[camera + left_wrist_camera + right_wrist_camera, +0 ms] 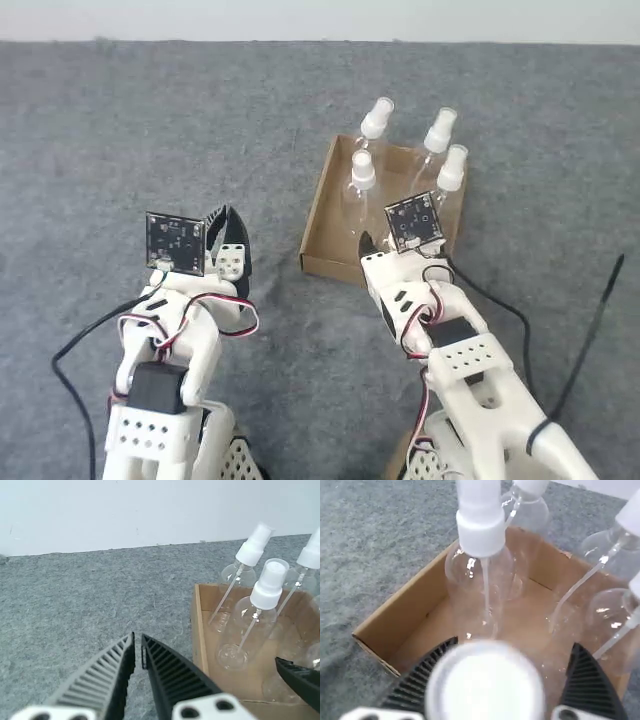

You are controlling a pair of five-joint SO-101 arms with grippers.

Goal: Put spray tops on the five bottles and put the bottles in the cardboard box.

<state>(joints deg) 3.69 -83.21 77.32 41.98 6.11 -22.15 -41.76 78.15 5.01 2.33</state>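
Closest up is the held bottle [485, 685], white sprayer end right under the lens, sitting between the two black fingers of the right gripper [514, 644]. That gripper is spread to roughly bottle width, one finger on each side, and it looks clamped on the clear body below the sprayer, with the bottle upright. It hangs over the near end of the cardboard box [405, 612], just inside the near wall as far as I can tell. Off the box's left side, and well apart from it, is the left gripper [137, 639]. It's pinched almost fully together with only a sliver of gap at the tips, and it's empty. It hovers over the grey carpet [150, 120], about level with the near half of the box. Further into the box are four more clear bottles, all upright and all with white sprayers already on. The near-left bottle [361, 172] stands by the box's left wall around the middle, and the near-right bottle [452, 168] is across from it by the right wall. Behind those, the far-left bottle [377, 118] and far-right bottle [440, 130] stand along the box's far wall. All four sprayers poke well above the rim, and you can see the thin dip tubes running down inside the clear bodies. The box itself sits flat on the carpet, open side up. Past the box's far wall the carpet runs on to a pale wall [150, 510].
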